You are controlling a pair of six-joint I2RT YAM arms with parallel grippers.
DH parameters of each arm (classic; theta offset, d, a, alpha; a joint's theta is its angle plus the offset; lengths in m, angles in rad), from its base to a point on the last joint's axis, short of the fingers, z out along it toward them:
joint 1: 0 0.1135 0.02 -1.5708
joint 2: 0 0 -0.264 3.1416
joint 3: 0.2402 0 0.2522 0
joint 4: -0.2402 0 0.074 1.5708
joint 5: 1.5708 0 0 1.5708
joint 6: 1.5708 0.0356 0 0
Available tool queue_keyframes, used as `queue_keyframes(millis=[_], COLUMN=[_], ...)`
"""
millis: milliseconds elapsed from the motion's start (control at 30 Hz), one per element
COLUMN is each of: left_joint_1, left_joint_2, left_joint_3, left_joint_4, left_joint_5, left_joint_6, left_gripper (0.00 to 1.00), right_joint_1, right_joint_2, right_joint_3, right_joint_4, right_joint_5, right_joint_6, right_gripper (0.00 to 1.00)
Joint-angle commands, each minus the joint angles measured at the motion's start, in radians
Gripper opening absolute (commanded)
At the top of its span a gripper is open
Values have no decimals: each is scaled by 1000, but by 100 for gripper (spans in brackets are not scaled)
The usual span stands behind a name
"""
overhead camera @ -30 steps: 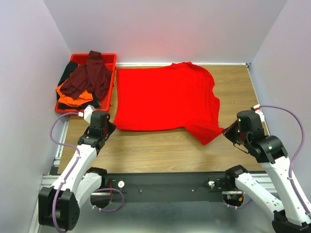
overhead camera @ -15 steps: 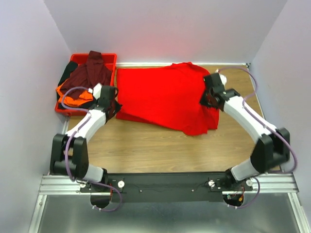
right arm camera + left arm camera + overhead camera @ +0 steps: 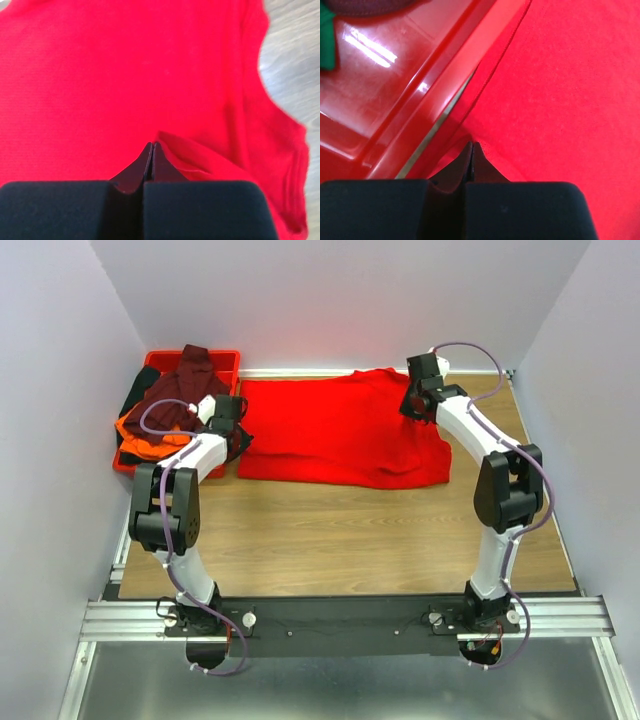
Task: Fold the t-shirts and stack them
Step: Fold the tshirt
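Observation:
The bright red t-shirt [image 3: 340, 435] lies at the back of the table, doubled over into a wide band. My left gripper [image 3: 240, 436] is shut on its left edge beside the tray; in the left wrist view the jaws [image 3: 472, 146] meet with red cloth [image 3: 560, 100] around the tips. My right gripper [image 3: 410, 406] is shut on the shirt near its right sleeve, where a raised fold of the cloth [image 3: 125, 75] lies against the closed tips [image 3: 152, 146]. The dark maroon shirt [image 3: 186, 392], the orange one [image 3: 146, 442] and the black one [image 3: 135, 392] are piled in the tray.
The rigid red plastic tray [image 3: 236, 368] stands at the back left, its glossy wall [image 3: 395, 90] right beside my left gripper. Bare wooden tabletop [image 3: 340, 540] fills the near half. White walls close off the back and both sides.
Both arms swung from the near side to the back, carrying the red shirt's near edge with them. The shirt went from spread flat to folded over itself.

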Motion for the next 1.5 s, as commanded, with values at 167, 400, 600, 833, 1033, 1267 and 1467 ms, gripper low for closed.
queue_keyframes(millis=[167, 400, 600, 833, 1033, 1267, 1467], left_joint_1=[26, 37, 49, 58, 63, 69, 72], left_joint_2=[24, 21, 6, 3, 20, 59, 101], left_joint_3=[64, 64, 49, 41, 57, 98, 127], left_joint_4=[4, -2, 10, 22, 35, 30, 42], left_joint_5=[-21, -29, -20, -17, -3, -6, 6], left_joint_6=[3, 8, 17, 18, 18, 19, 25], left_gripper=[0, 0, 0, 0, 0, 0, 0], right_joint_1=[-103, -139, -169, -208, -221, -232, -232], right_joint_2=[58, 72, 54, 47, 50, 89, 142], right_joint_3=[104, 112, 92, 79, 74, 132, 190], right_joint_4=[24, 34, 53, 70, 83, 86, 86], right_joint_5=[-62, -73, -74, -90, -99, -126, -149], right_joint_6=[-17, -3, 9, 15, 18, 11, 5], right_gripper=[0, 0, 0, 0, 0, 0, 0])
